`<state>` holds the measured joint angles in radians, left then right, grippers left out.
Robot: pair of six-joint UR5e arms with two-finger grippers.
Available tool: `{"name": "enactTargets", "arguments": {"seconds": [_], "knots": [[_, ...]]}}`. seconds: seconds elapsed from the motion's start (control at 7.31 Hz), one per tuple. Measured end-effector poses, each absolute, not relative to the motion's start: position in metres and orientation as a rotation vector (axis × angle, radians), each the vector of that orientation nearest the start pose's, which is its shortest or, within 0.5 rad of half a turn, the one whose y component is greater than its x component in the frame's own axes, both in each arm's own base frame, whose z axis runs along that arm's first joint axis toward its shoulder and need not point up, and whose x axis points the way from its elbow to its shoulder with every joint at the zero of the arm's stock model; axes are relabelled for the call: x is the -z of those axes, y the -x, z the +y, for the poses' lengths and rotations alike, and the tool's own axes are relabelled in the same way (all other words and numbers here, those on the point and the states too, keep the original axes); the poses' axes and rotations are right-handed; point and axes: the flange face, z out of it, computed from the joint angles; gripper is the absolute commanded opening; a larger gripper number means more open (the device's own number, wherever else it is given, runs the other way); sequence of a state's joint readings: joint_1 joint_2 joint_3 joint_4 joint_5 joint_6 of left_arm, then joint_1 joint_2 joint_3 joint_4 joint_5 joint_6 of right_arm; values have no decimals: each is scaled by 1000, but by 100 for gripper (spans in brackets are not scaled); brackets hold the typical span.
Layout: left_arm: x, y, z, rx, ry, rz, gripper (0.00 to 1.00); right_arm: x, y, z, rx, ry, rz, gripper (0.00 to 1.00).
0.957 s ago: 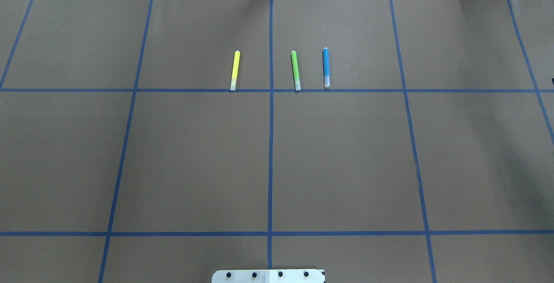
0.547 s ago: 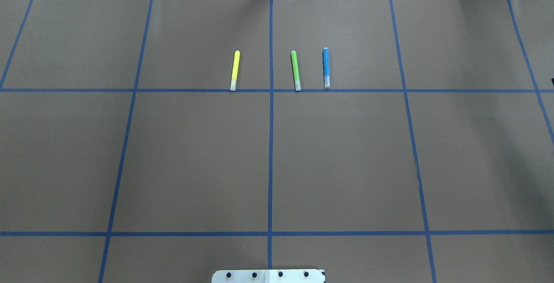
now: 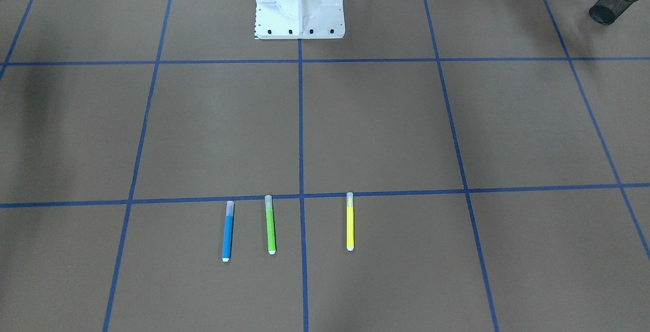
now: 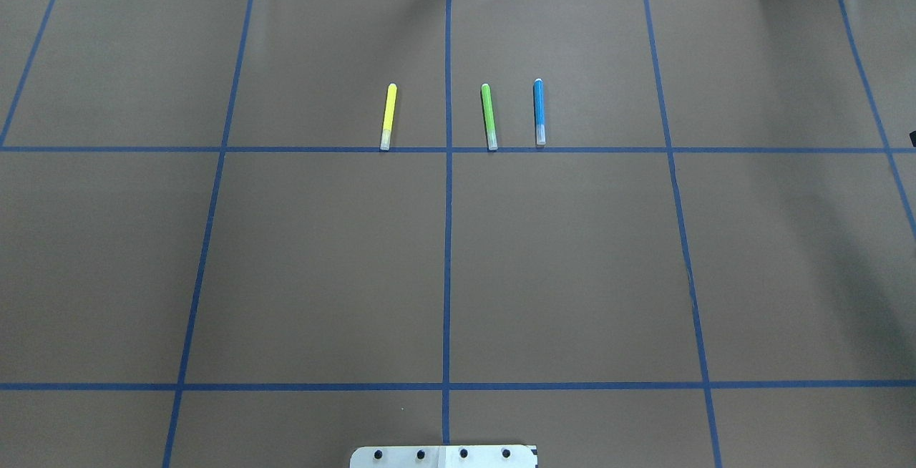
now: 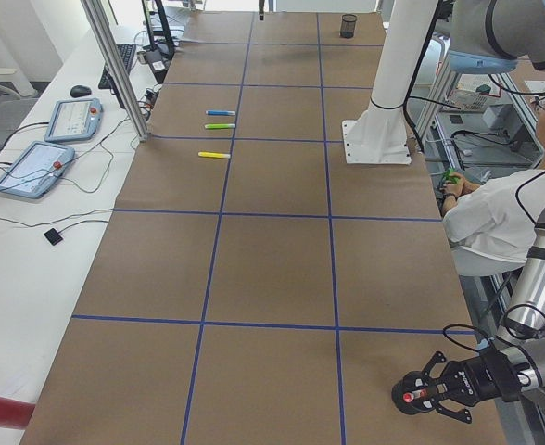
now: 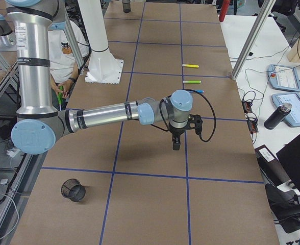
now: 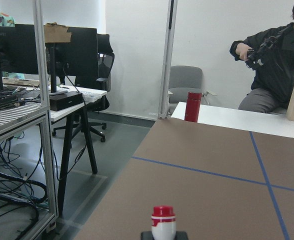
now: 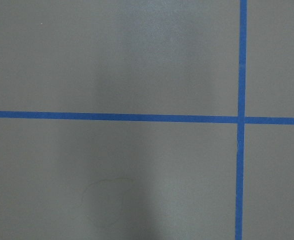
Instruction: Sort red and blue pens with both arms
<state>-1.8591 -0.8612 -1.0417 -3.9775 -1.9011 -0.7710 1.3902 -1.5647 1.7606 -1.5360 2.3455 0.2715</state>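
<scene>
Step in hand, I'd say, is carrying: left gripper [image 5: 417,399] pinches the red pen [image 7: 163,222] at the left end of the table [image 5: 272,269]. The blue pen [image 4: 539,111] lies near the far edge; right gripper [image 6: 176,144] (spread wide open) must reach it next.

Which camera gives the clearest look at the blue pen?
The exterior front-facing view: the blue pen lies nearest and largest, clear cap and white tip distinct. Overhead shows it whole but smaller; exterior left, tiny and far; exterior right, only part beside the right arm; wrist views miss it.
</scene>
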Motion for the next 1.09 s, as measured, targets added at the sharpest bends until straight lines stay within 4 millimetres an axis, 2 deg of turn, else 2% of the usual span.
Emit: {"name": "enactTargets", "arguments": {"seconds": [0.68,0.82,1.09], "knots": [[-797,88,55,721,-1114,585,0,-560,27,-504,2,-36,-800,100],[-796,88,58,719,-1122,586,11,-561,27,-504,1,-34,-799,100],[-794,87,60,716,-1132,588,100,-563,27,-503,-1,-30,-798,100]]}}
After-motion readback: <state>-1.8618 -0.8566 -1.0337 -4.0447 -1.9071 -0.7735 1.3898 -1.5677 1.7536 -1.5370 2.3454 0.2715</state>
